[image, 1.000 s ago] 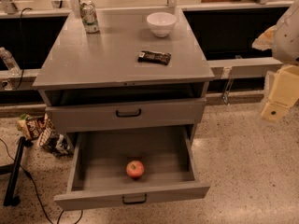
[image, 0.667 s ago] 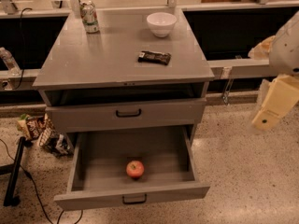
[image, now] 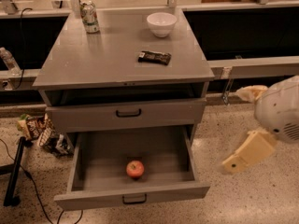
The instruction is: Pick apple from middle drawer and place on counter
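Observation:
The apple (image: 135, 169), small and red, lies in the open middle drawer (image: 131, 198), near the middle of its front half. The drawer is pulled out at the bottom of the cabinet. The counter (image: 107, 62) is the grey top above it. My gripper (image: 234, 164), a cream-coloured piece below the white rounded arm joint (image: 279, 111), hangs over the floor to the right of the drawer. It is apart from the apple and at about the drawer's height in the picture. It holds nothing that I can see.
On the counter stand a white bowl (image: 161, 24), a drinks can (image: 89, 17) and a dark snack bar (image: 154, 57). A closed grey drawer (image: 128, 112) sits above the open one. Snack packets (image: 42, 132) and a black stand with a cable (image: 14, 171) lie on the floor at the left.
My arm and gripper have come down and to the left, closer to the open drawer's right side. The apple and the counter items have not moved.

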Robot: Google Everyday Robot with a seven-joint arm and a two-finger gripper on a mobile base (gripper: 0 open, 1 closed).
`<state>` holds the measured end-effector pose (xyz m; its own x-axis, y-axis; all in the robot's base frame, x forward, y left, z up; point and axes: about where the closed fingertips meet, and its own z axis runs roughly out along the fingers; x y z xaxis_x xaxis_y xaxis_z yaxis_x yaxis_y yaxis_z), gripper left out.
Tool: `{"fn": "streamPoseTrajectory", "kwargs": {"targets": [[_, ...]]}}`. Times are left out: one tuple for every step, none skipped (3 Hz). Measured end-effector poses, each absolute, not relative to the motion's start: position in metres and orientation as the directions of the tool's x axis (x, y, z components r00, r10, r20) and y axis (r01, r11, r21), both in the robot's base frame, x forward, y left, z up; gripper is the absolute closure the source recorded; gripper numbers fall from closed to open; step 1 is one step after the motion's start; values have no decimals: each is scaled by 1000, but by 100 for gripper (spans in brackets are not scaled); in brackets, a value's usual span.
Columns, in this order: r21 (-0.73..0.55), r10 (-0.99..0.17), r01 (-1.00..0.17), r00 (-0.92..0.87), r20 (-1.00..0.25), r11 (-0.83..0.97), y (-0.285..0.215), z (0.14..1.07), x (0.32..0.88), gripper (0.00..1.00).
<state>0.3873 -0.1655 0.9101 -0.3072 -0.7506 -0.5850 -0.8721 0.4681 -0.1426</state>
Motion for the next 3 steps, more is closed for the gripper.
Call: {"fn": "streamPoseTrajectory", "kwargs": {"targets": [[-147, -715, -846, -326, -618, 512, -163, 895, 395, 0], [-147, -715, -846, -326, -618, 512, -163, 895, 395, 0], [-155, -691, -835, -317, -649, 529, -156, 857, 420, 0]]}}
